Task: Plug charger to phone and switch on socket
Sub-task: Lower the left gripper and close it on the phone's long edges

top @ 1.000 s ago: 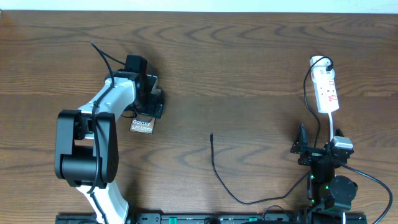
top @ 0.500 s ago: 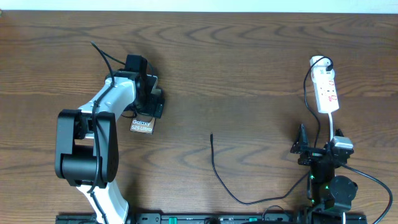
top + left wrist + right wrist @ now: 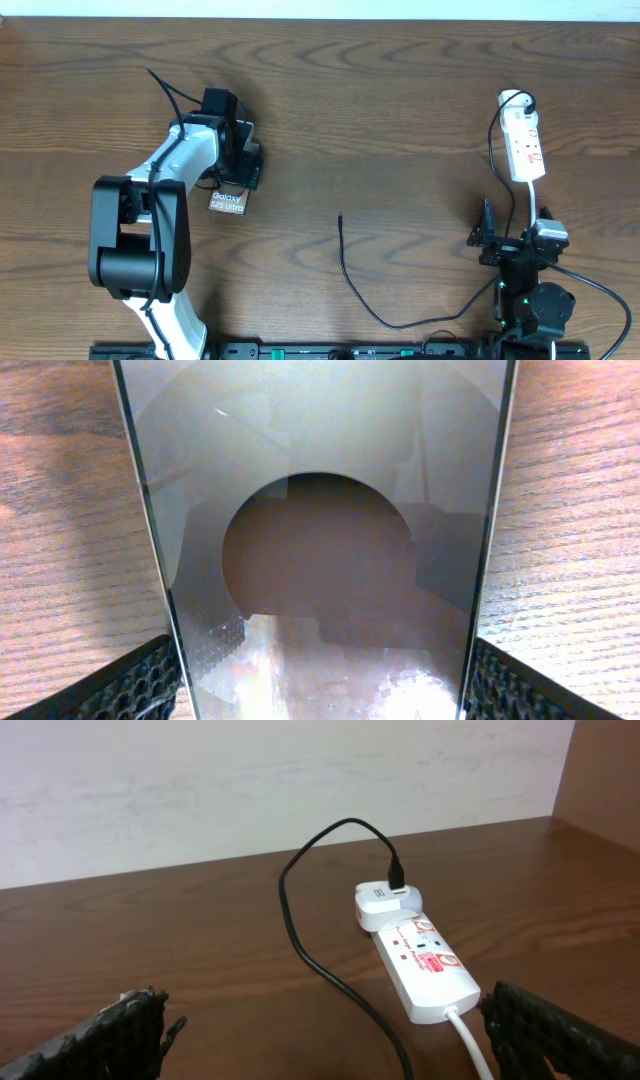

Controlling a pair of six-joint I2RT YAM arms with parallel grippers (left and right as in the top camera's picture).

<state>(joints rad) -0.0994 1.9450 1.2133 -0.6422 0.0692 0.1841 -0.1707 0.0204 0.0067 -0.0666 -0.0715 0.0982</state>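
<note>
Glossy phone (image 3: 320, 480), matt wood-grain table (image 3: 400, 120)

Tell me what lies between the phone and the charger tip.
Nothing but bare table between the phone and the charger tip; the overhead view shows it.

A robotics lab bench: dark wood-grain table (image 3: 400, 100), plain white wall (image 3: 250, 780), white robot arm (image 3: 170, 165) and black robot arm (image 3: 528, 300) mounted.

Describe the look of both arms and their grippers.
The left arm has white links between chunky black joints, with a thin black cable at its wrist. The right arm is mostly black, with a pale grey block and small green lights. The left gripper and right gripper have black fingers with a dimpled, mesh-like surface.
</note>
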